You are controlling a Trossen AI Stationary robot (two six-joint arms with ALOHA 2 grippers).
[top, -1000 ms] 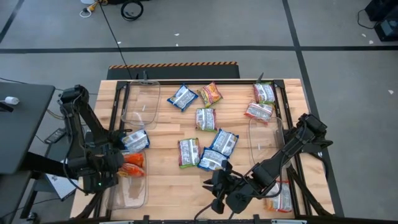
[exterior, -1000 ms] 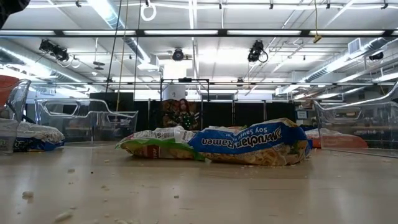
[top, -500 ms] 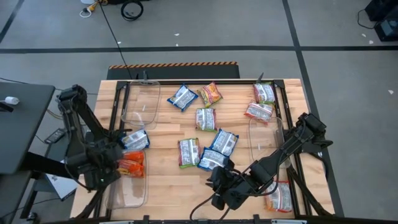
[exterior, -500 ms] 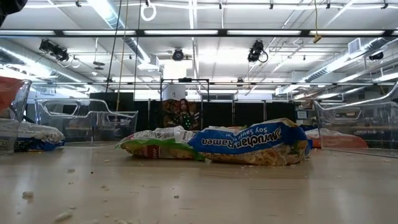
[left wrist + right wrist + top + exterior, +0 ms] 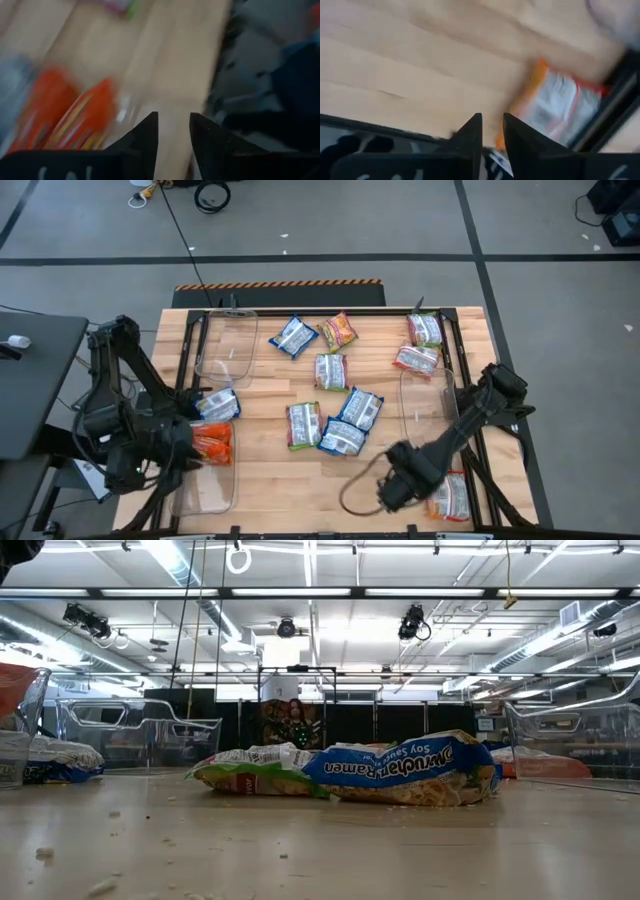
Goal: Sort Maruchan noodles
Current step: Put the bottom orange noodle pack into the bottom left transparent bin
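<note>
The noodle packets are spread over the wooden table (image 5: pixel 270 480). A bunch lies in the middle: a blue one (image 5: pixel 294 337) and an orange one (image 5: pixel 339 331) at the far side, a green one (image 5: pixel 331 371) below them, then two more blue ones (image 5: pixel 361 409) and another green one (image 5: pixel 304 425) closer to me. Two more packets (image 5: pixel 421 345) lie near the far right corner. On the left there is a clear bin (image 5: pixel 208 470) with orange packets (image 5: pixel 211 444) inside, and a blue packet (image 5: pixel 217 404) lies just past them. The left claw (image 5: pixel 165 455) hangs by that bin's outer edge, its fingers a narrow gap apart with nothing between them. The right claw (image 5: pixel 395 490) is low at the near right, just beside an orange and white packet (image 5: pixel 451 497) on the table. Its fingers also stand narrow and empty.
</note>
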